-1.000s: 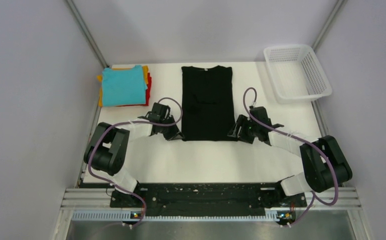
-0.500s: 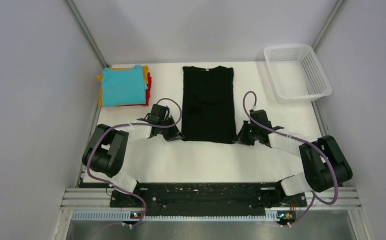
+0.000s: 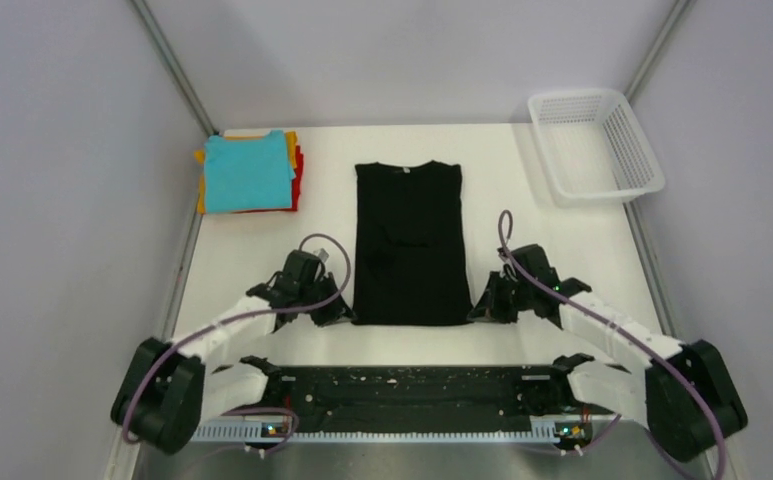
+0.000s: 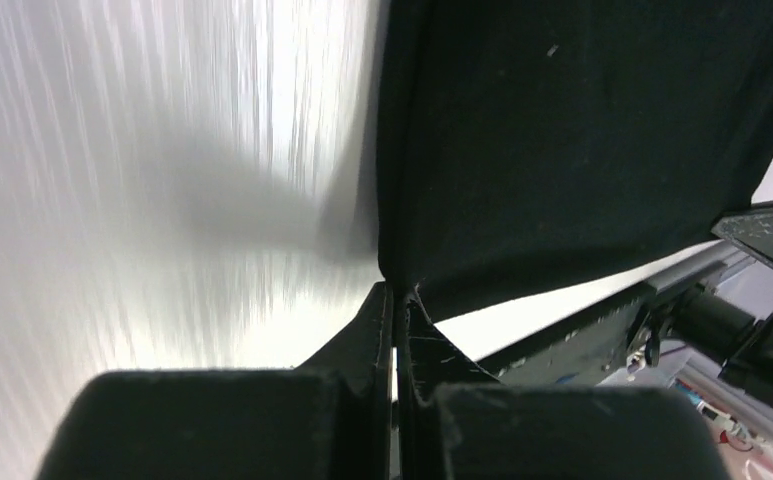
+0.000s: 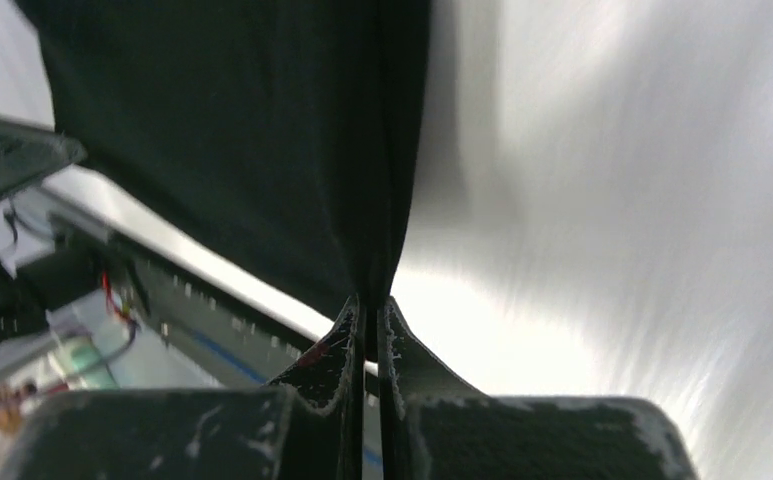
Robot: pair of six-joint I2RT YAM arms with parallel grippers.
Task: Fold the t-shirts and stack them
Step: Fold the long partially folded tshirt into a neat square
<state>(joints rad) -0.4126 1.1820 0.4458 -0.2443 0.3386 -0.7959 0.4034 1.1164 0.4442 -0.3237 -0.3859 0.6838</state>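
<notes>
The black t-shirt (image 3: 408, 243) lies flat as a long rectangle in the middle of the white table, collar at the far end. My left gripper (image 3: 344, 316) is shut on its near left corner, the cloth (image 4: 562, 130) pinched between the fingertips (image 4: 380, 310). My right gripper (image 3: 475, 314) is shut on the near right corner, where the black cloth (image 5: 252, 130) rises from between its fingertips (image 5: 347, 320). A stack of folded t-shirts (image 3: 249, 171), teal on top of orange-yellow and red, sits at the far left.
A white mesh basket (image 3: 594, 146) stands at the far right corner of the table. The black base rail (image 3: 402, 385) runs along the near edge, close in front of the shirt's hem. Grey walls close in both sides.
Both grippers have pulled the black shirt toward the near edge, and it has slid away from the back. The right gripper closed on its corner during the last second.
</notes>
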